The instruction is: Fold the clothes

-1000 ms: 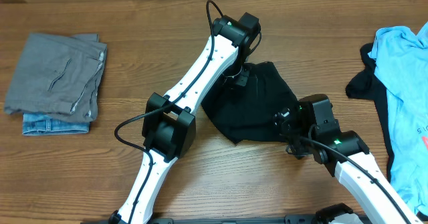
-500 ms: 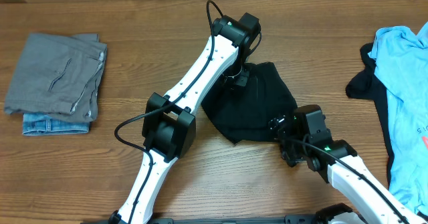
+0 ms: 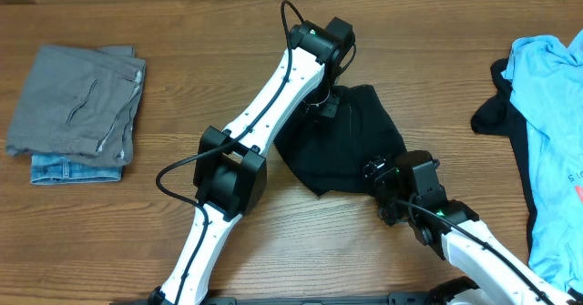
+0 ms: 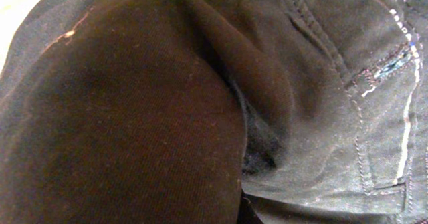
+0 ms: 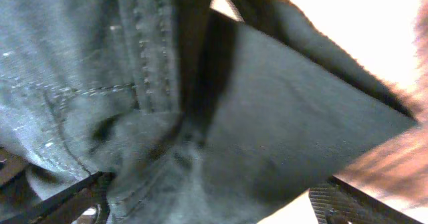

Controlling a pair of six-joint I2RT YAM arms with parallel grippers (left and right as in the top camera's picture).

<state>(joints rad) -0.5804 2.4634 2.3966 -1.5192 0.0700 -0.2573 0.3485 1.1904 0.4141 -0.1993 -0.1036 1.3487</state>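
A black trouser-like garment lies bunched at the table's middle. My left gripper is at its far top edge. The left wrist view is filled with black fabric with seams and a pocket, gathered into a fold at the jaws, which are hidden; it looks shut on the fabric. My right gripper is at the garment's lower right edge. In the right wrist view its fingers stand wide apart with the black fabric between them, not pinched.
A folded grey piece lies on a folded denim piece at the far left. A light blue T-shirt lies over another dark garment at the right edge. Bare wood table lies between.
My right gripper has moved left and toward the front, in along the black garment's lower right edge. The left arm and the garment have stayed put.
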